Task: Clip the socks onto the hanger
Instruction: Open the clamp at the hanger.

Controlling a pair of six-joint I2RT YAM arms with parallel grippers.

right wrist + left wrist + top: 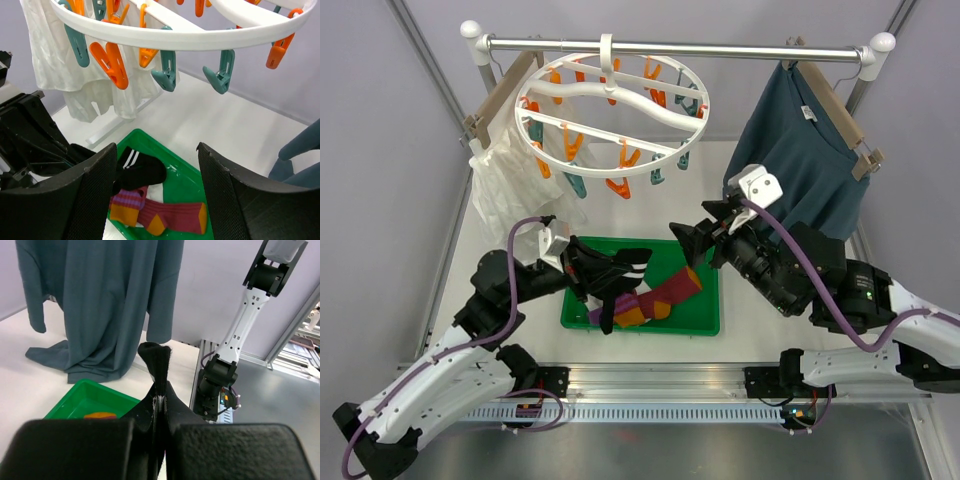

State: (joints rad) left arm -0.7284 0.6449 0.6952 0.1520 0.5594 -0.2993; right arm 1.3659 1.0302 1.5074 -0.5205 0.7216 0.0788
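Now clamps left fingers (100, 450) on black sock (156, 365) for clipping; holds right fingers (95, 200) apart beneath hanger (200, 37), ready to assist.

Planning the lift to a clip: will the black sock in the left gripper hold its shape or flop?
Likely floppy: the black sock droops from the left gripper over the green tray. Probably light, since a narrow pinch of fabric holds it. Its loose end may swing; the right gripper might steady it.
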